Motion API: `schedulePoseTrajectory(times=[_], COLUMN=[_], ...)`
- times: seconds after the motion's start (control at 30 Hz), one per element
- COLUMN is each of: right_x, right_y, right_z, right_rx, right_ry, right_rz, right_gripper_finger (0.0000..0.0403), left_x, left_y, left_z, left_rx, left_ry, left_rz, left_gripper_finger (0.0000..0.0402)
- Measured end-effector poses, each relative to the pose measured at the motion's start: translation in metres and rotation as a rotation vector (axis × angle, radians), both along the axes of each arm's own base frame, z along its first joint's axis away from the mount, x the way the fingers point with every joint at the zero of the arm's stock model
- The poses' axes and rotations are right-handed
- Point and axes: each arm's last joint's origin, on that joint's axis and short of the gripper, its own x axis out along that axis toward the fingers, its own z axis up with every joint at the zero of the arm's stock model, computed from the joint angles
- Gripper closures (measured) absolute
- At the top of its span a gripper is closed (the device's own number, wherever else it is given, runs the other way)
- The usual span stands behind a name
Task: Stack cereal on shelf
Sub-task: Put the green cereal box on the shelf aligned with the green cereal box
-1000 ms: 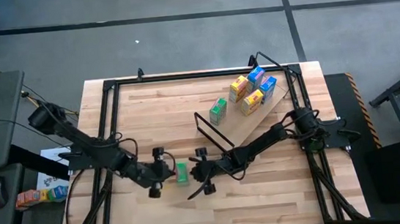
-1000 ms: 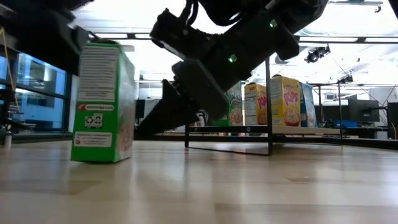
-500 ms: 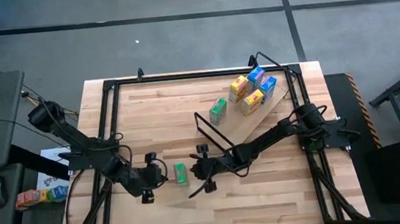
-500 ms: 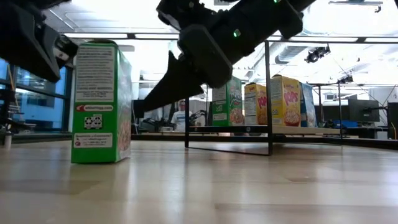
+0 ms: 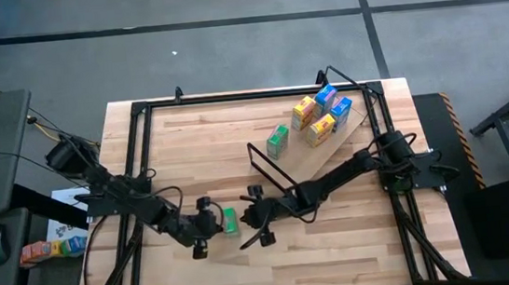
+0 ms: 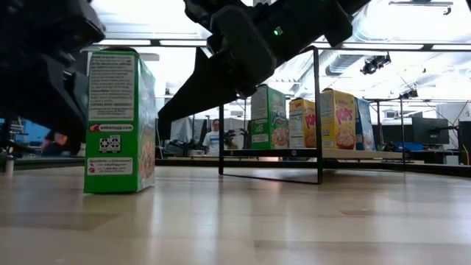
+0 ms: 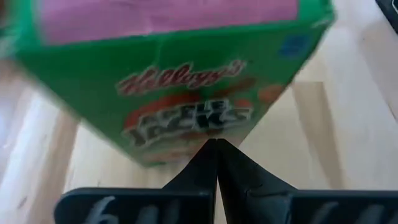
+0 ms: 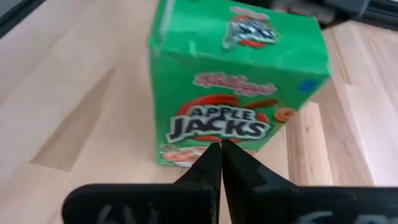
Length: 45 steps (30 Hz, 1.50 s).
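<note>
A green cereal box stands upright on its bottom on the tabletop, near the middle front. My left gripper is shut just to its left, and my right gripper is shut just to its right. Each wrist view looks at a broad printed face of the box, with the shut fingertips low in front of it. The shelf, a light board with a black frame at its near end, lies at the back right. On it stand several cereal boxes, green, yellow and blue. My left gripper's shut fingertips point at the lower part of one broad face of the green box; I cannot tell whether they touch it. My right gripper's shut fingertips point slanting down at the lower part of the opposite broad face; I cannot tell whether they touch.
A black metal frame runs around the tabletop edges. Bare wood lies along the near edge and at the far left. A side desk off the table's left carries a keyboard and mouse; small coloured boxes lie between desk and table. A person sits in the room behind.
My left gripper has sunk toward the table and come in beside the green box's left side, rolling a little. My right gripper has risen a little beside the box's right side. Both stay shut. The box stands where it was.
</note>
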Motion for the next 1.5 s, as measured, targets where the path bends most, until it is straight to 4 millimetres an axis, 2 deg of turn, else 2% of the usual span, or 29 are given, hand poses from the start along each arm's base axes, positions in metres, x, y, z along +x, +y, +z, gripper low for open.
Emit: schedulePoseTrajectory(times=[0.3,0.53,0.8,1.03,1.27,1.5], right_x=[-0.001,-0.005,-0.006,-0.013,-0.026,-0.034], right_y=[-0.005,-0.01,-0.011,-0.012,-0.015,-0.016], right_z=[-0.003,-0.008,-0.007,0.012,0.031,0.045], right_rx=[-0.035,-0.151,-0.161,-0.158,-0.148,-0.14], right_ry=[0.034,0.082,0.091,0.093,0.145,0.159], right_rz=[-0.017,-0.1,-0.105,-0.092,-0.107,-0.112], right_gripper_finger=[0.0403,0.0403,0.0403,0.0403,0.0403,0.0403], left_x=[0.019,0.033,0.045,0.056,0.069,0.077], left_y=[0.009,0.007,0.007,0.001,-0.005,-0.003], left_z=[-0.017,-0.023,-0.033,-0.035,-0.027,-0.021], left_rx=[-0.033,-0.091,-0.143,-0.134,-0.092,-0.037], left_ry=[0.009,-0.059,-0.126,-0.148,-0.196,-0.245], left_rz=[-0.001,-0.061,-0.076,-0.098,-0.131,-0.041], left_gripper_finger=[0.0401,0.0401,0.0401,0.0401,0.0401,0.0401])
